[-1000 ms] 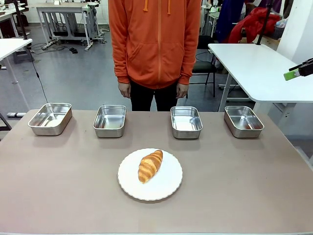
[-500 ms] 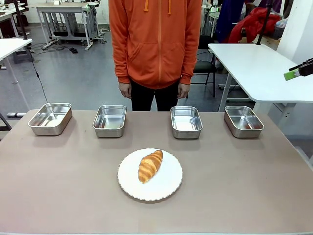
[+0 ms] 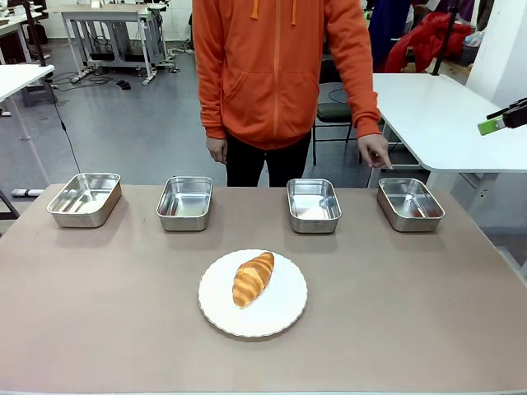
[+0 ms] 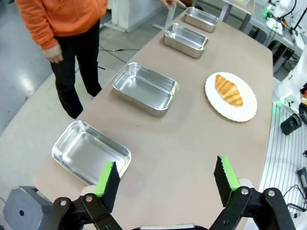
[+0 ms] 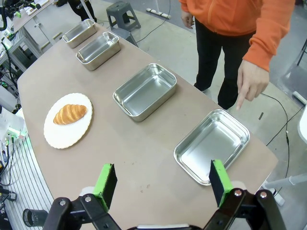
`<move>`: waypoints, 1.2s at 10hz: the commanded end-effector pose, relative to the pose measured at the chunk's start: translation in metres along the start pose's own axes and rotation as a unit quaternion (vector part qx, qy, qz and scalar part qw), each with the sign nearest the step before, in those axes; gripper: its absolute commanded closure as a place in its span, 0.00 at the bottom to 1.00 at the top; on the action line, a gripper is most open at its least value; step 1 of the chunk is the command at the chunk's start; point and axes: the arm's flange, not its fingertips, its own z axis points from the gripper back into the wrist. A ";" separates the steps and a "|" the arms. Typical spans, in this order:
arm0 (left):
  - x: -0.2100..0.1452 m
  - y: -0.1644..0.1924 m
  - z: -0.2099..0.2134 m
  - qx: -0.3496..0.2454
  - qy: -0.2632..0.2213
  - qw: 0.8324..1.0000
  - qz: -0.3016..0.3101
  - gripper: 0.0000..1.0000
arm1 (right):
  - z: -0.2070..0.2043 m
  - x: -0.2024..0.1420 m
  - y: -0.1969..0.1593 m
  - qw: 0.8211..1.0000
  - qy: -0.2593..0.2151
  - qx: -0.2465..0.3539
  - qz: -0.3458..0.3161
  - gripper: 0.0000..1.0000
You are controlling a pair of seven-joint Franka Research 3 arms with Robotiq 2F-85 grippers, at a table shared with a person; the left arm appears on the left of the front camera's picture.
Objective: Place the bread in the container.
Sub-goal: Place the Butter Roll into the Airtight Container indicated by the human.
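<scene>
- Front view: the bread [image 3: 253, 278] was seen on the white plate [image 3: 216, 317] at mid-table, its long axis slanted from near-left to far-right. The container [image 3: 410, 204], last on the robot's right, was pointed at by the person's hand [image 3: 376, 151].
- Left wrist view: the left gripper [image 4: 168, 184] was held spread and empty, the bread well ahead to its right.
- Right wrist view: the right gripper [image 5: 160, 184] was likewise spread and empty, the container just ahead, the bread farther up-left. The right arm was judged the handier.
- No writing could be read.
</scene>
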 end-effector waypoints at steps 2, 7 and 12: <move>0.002 0.000 0.001 0.005 0.001 1.000 0.003 0.00 | -0.001 0.001 0.000 1.000 -0.004 -0.003 0.002 0.00; 0.002 0.000 0.001 0.005 0.001 1.000 0.003 0.00 | -0.001 0.001 0.000 1.000 -0.004 -0.003 0.002 0.00; 0.002 0.000 0.001 0.005 0.001 1.000 0.003 0.00 | -0.001 0.001 0.000 1.000 -0.004 -0.003 0.002 0.00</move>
